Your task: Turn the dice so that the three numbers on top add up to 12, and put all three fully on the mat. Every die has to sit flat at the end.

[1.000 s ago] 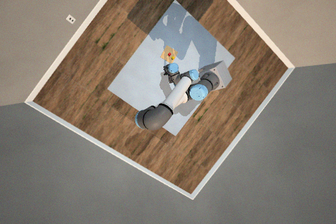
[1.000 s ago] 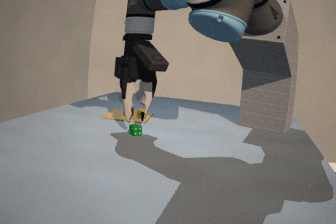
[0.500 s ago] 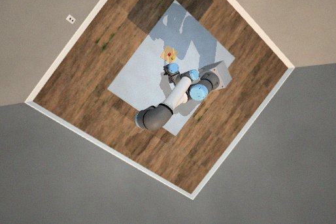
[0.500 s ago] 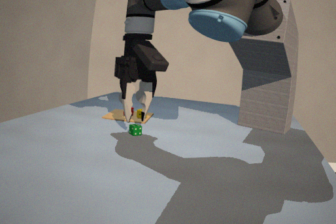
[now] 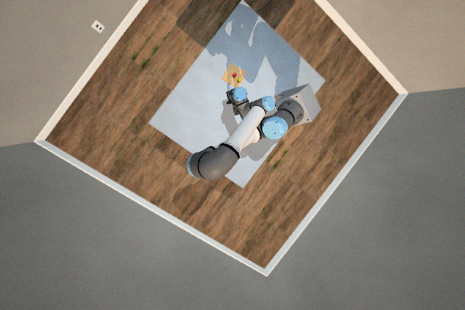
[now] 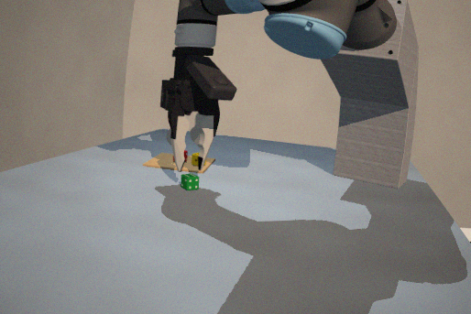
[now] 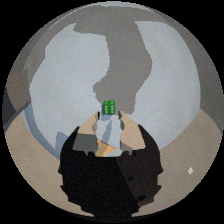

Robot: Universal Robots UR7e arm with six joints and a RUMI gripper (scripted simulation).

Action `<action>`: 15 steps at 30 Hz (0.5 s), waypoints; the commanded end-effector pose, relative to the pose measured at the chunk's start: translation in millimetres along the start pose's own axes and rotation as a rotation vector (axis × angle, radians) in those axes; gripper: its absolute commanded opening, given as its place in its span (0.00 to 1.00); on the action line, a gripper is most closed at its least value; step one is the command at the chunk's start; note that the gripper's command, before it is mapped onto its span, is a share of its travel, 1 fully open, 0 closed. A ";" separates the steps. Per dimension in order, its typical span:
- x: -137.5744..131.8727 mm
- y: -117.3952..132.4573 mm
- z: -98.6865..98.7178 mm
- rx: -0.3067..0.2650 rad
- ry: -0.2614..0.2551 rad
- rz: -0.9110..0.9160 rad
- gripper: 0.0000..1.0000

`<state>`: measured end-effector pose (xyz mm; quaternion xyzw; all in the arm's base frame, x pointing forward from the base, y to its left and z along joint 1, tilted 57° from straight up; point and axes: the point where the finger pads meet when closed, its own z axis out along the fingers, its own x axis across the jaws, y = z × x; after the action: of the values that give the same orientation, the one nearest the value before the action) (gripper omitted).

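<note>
A green die (image 6: 190,182) (image 7: 109,107) rests on the table, off the mat; the face seen in the wrist view seems to have six pips. My gripper (image 6: 190,169) (image 7: 109,111) is partly open and empty, with its fingertips just above and behind the die in the exterior view. The tan mat (image 5: 227,78) (image 6: 153,162) (image 7: 105,149) lies beyond the gripper. A red die (image 5: 234,75) (image 6: 185,156) and a yellow die (image 5: 240,80) (image 6: 195,159) are on it, partly hidden by the fingers in the exterior view. Their top numbers are too small to read.
The blue-grey table (image 5: 181,106) (image 6: 92,235) carries everything. The arm's grey pedestal (image 5: 309,101) (image 6: 371,144) stands to the right. The arm's shadow falls across the table beside the green die.
</note>
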<state>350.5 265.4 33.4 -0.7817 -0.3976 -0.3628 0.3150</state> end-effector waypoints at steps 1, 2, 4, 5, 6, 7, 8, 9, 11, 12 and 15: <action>0.4 -0.9 0.4 0.002 0.000 0.000 0.24; 0.4 -0.9 0.4 0.002 0.000 0.000 0.24; 0.5 -0.9 0.4 0.002 0.000 0.000 0.24; 0.5 -0.9 0.4 0.002 0.000 0.000 0.24; 0.5 -0.9 0.4 0.002 0.000 0.000 0.24; 0.5 -0.9 0.4 0.002 0.000 0.000 0.24; 0.5 -0.9 0.4 0.002 0.000 0.000 0.24; 0.5 -0.9 0.4 0.002 0.000 0.000 0.24; 0.5 -0.9 0.4 0.002 0.000 0.000 0.24; 0.5 -0.9 0.4 0.002 0.000 0.000 0.24; 0.5 -0.9 0.4 0.002 0.000 0.000 0.24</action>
<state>350.4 265.6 33.4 -0.7818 -0.3973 -0.3625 0.3153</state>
